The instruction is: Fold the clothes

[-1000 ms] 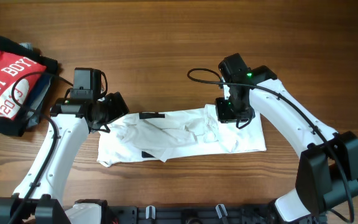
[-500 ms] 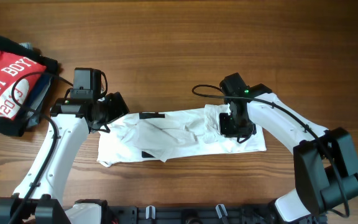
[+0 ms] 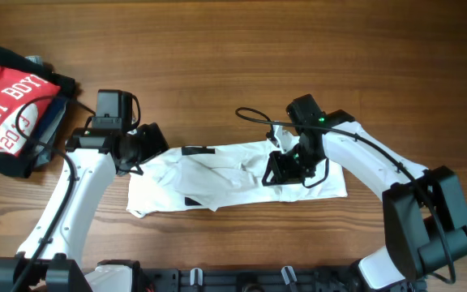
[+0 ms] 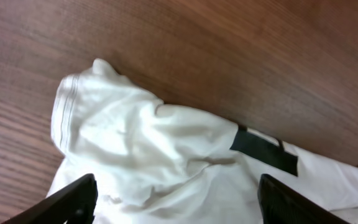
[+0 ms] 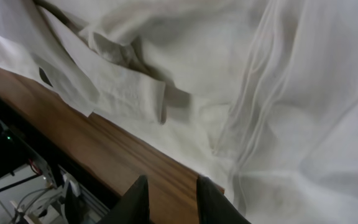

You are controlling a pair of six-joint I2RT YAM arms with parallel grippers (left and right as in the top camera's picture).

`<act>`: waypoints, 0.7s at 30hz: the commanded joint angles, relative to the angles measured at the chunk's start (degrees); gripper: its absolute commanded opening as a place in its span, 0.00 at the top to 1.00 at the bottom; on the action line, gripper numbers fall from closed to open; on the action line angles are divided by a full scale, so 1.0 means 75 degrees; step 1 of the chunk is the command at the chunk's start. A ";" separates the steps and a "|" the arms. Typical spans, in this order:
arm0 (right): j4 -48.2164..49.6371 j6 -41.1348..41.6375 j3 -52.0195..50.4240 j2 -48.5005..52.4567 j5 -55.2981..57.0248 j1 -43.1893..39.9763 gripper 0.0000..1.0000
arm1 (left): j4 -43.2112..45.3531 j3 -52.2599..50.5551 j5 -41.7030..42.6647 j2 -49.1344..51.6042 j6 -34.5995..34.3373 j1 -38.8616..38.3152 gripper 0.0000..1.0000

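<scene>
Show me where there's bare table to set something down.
Widest free patch: the bare table along the far edge, from the red shirt pile rightward, beyond the white T-shirt. Only a thin strip lies between the T-shirt's near hem and the rig. Crowded: the pile's corner, and the middle, where the left arm and right arm work at the T-shirt.

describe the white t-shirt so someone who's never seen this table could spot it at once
Look at the near middle of the wooden table, well to the right of the red shirt. The white T-shirt lies there, crumpled into a wide band. It is the only white garment, with a black bar at its far edge.
</scene>
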 commanded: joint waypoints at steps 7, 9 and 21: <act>-0.1014 0.1807 0.0627 -0.0866 0.3704 -0.0020 0.71 | -0.0959 0.0087 -0.0449 -0.0044 0.0006 0.0029 0.10; -0.1046 0.1818 0.0469 -0.0752 0.3672 -0.0020 0.71 | -0.0871 -0.0058 -0.0160 0.0023 0.0006 0.0029 0.11; 0.0090 0.2095 -0.0356 0.0364 0.3640 -0.0020 0.84 | 0.0385 -0.0962 0.0810 0.1355 0.0006 0.0020 0.44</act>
